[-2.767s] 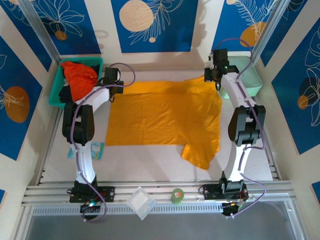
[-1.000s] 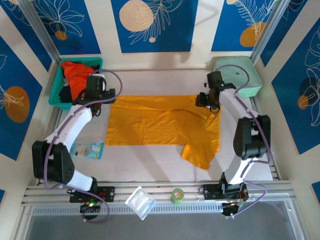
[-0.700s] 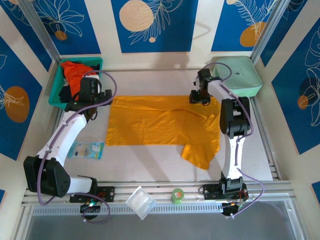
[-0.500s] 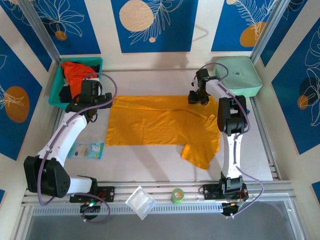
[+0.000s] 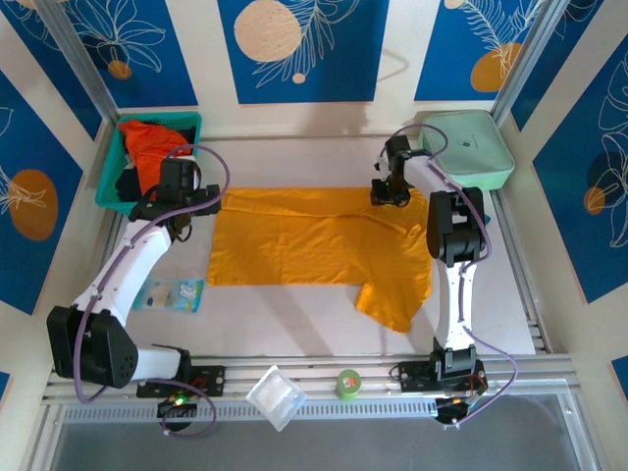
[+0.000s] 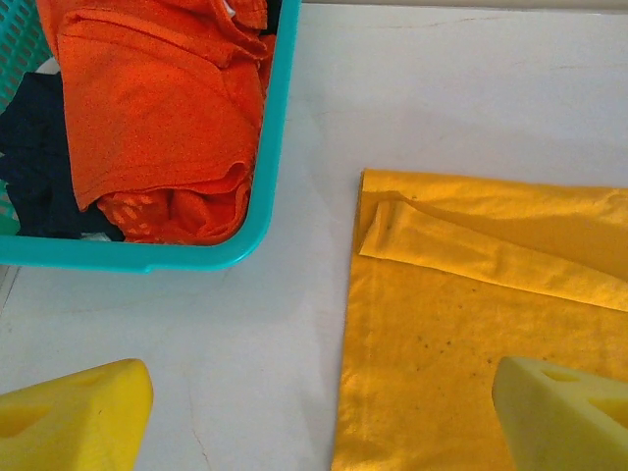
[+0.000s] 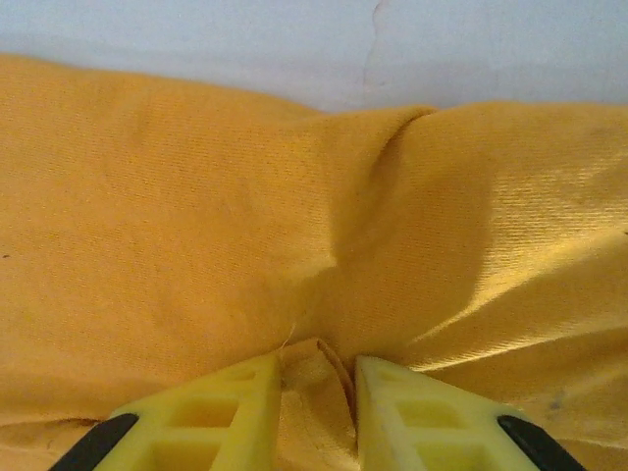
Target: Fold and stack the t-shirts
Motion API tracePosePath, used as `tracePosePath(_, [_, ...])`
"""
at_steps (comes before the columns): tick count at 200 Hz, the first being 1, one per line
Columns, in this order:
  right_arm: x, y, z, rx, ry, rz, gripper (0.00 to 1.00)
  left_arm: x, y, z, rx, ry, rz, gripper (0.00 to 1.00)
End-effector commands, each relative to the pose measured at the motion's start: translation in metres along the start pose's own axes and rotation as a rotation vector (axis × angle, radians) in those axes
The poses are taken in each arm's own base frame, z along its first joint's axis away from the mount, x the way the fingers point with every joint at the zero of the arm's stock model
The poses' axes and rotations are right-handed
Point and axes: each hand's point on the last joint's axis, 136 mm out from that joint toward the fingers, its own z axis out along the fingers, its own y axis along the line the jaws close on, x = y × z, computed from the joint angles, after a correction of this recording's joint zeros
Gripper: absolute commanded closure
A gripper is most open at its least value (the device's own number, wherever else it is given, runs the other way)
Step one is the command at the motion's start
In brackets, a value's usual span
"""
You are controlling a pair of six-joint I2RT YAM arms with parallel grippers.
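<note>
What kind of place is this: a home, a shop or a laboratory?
Most likely a robot laboratory test cell: a left arm and a right arm bolted to a metal rail, printed blue wall panels around it, and a mustard-yellow t-shirt spread out.

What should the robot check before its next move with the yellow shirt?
1. Right tool pinching a fold of the yellow shirt: ok.
2. Left tool gripping the shirt too: not ok, it hangs open above the shirt's left edge.
3. Shirt lying smooth: not ok, a flap is folded over at the far left corner.
4. Red-orange shirt out of the way: ok, it sits in the teal basket.
5. Pinch firm enough to lift: cannot tell.
</note>
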Motion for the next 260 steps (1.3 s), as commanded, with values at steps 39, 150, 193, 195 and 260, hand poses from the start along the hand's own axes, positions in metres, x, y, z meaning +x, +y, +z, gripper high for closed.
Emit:
tracePosePath(39, [0.002, 0.013, -0.023, -0.043, -0.009, -0.003, 0.95, -0.005, -0.002, -0.007, 0.023, -0.01, -0.02, 0.11])
tracePosePath(150, [0.049, 0.05, -0.055, 0.059, -0.006, 0.18, 1.0, -0.004, -0.003, -0.013, 0.04, -0.022, -0.018, 0.1])
tracePosePath(193, [0.092, 0.063, -0.047, 0.216, 0.03, 0.291, 0.95, 0.005, -0.008, -0.006, 0.063, -0.002, 0.0, 0.09])
tracePosePath(195, [0.093, 0.063, -0.046, 0.22, 0.029, 0.297, 0.95, 0.005, -0.008, -0.006, 0.064, 0.0, 0.001, 0.09])
tracePosePath(260, [0.103, 0.053, -0.063, 0.347, -0.018, 0.314, 0.63, 0.012, -0.016, 0.003, 0.098, 0.026, 0.014, 0.07])
